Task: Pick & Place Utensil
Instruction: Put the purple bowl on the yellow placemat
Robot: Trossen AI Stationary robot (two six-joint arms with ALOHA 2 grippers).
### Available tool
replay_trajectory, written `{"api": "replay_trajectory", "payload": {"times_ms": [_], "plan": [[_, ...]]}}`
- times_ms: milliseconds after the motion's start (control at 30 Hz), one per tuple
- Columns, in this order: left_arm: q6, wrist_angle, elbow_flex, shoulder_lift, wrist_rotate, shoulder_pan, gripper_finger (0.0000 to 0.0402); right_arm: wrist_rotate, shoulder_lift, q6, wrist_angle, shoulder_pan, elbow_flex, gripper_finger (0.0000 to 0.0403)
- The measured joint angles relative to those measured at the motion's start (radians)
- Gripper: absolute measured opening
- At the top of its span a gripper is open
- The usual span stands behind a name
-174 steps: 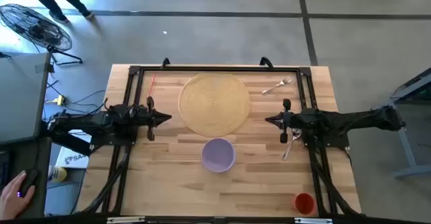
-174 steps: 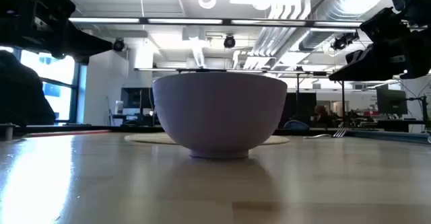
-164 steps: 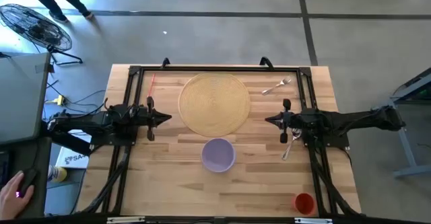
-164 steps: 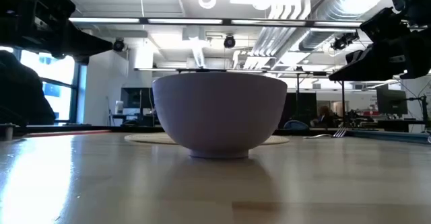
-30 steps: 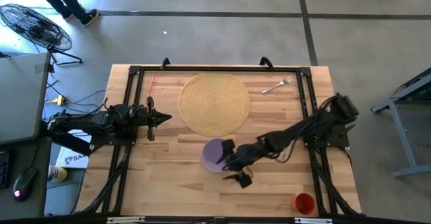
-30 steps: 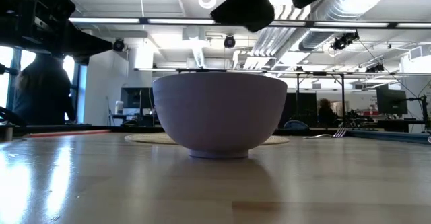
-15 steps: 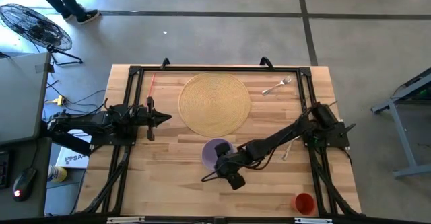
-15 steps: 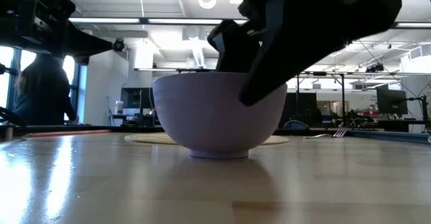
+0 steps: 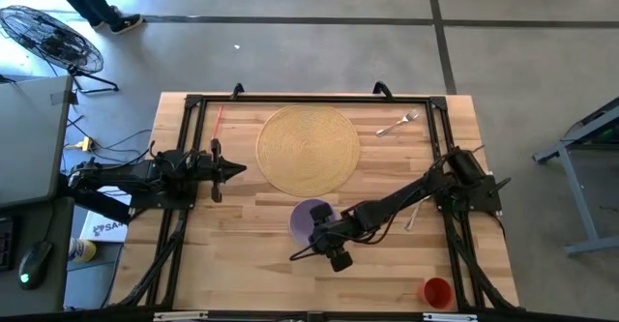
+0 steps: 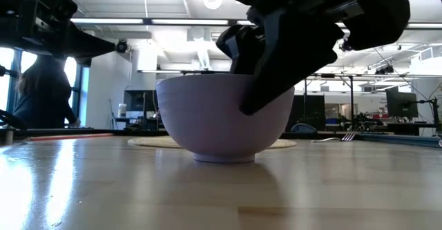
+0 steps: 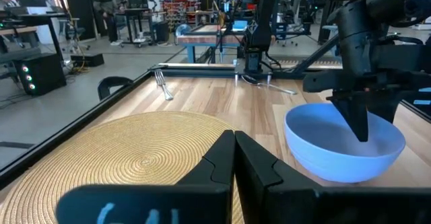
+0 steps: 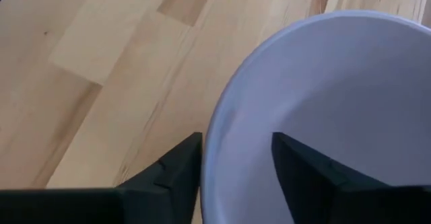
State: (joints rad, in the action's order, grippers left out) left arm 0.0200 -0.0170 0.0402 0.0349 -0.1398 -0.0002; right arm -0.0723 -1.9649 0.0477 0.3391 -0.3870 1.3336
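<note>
I have the right hand [image 12: 232, 177] down at the lavender bowl [image 9: 311, 219], fingers spread and straddling its thin rim, one inside, one outside, not yet clamped. Step looks like gripping the bowl; next I'd close on the rim and lift level.

Bowl: smooth, matte, round. The bench [image 9: 242, 264] is pale wood strips.

A metal fork [image 9: 397, 124] lies near the far right corner, beside the woven round mat [image 9: 308, 148].

Left hand [image 9: 235, 168] clenched, waiting at left.
</note>
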Motion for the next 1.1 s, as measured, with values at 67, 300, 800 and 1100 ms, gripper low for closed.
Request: {"api": "replay_trajectory", "payload": {"times_ms": [67,300,800,1100], "plan": [[0.0,0.0,0.0,0.0,0.0,0.0,0.0001,-0.001,0.002,-0.015,0.0,-0.005,0.0,0.0148],[0.0,0.0,0.0,0.0,0.0,0.0,0.0001,0.001,0.002,-0.047,0.016,-0.009,0.001,0.009],[0.0,0.0,0.0,0.0,0.0,0.0,0.0001,-0.009,0.021,-0.046,0.023,-0.035,0.001,0.0009],[0.0,0.0,0.0,0.0,0.0,0.0,0.0001,-0.124,0.11,-0.024,0.059,-0.019,0.001,0.0006]]}}
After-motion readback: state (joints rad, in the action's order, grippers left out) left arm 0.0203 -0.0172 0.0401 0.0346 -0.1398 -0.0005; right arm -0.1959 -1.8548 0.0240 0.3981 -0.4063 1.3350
